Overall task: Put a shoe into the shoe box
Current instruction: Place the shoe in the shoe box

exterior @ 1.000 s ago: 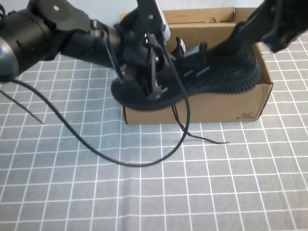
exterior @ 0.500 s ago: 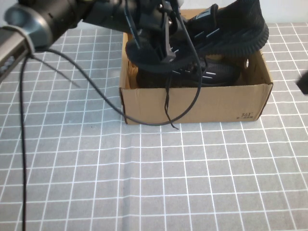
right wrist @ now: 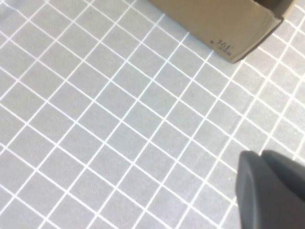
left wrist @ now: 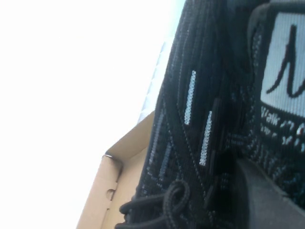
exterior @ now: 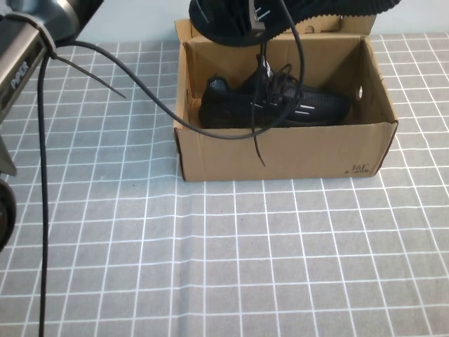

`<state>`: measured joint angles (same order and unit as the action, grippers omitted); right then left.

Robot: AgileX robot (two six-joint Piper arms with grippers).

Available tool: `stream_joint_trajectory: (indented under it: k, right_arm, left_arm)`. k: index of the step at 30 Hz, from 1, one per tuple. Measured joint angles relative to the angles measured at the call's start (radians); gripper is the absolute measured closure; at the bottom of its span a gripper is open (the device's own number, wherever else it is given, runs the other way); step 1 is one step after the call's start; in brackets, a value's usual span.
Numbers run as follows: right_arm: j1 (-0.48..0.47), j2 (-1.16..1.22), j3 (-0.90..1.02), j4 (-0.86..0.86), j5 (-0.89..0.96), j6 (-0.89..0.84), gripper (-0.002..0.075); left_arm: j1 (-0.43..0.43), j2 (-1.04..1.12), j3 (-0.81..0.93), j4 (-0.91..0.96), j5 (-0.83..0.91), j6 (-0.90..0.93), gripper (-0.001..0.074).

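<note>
High view: shoe (exterior: pixel 280 10) aloft over shoe box (exterior: pixel 280 151), laces dangling over front wall, twin sneaker (exterior: pixel 273 105) inside | Left gripper (left wrist: pixel 267 195): against shoe, grip unclear | Right gripper (right wrist: pixel 267 191): over grid mat (right wrist: pixel 95 119), finger state unclear.

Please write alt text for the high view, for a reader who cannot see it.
A black shoe hangs above an open shoe box that already holds its twin sneaker; its laces trail over the front wall. Part of one gripper is visible.

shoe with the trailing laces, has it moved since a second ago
Yes. The shoe has risen: it lay low across the box's front wall, and now hangs above the back wall, mostly past the high view's top edge.
</note>
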<state>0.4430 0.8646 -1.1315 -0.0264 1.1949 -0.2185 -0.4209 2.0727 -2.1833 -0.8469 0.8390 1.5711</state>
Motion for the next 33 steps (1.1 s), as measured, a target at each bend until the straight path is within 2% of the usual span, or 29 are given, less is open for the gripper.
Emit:
stream_joint_trajectory:
  k: [14, 23, 33]
  right_arm:
    - [0.0, -0.014, 0.008, -0.004, -0.016, 0.004, 0.0742]
    - [0.0, -0.014, 0.013, -0.004, -0.02, 0.004, 0.0742]
    - [0.0, -0.014, 0.04, -0.004, -0.036, 0.004, 0.0742]
  left_arm:
    - [0.0, 0.016, -0.002, 0.101, 0.025, -0.041, 0.0715]
    - [0.002, -0.011, -0.002, 0.097, -0.172, -0.011, 0.0715]
    - [0.0, 0.049, -0.002, 0.093, 0.035, -0.01, 0.0715]
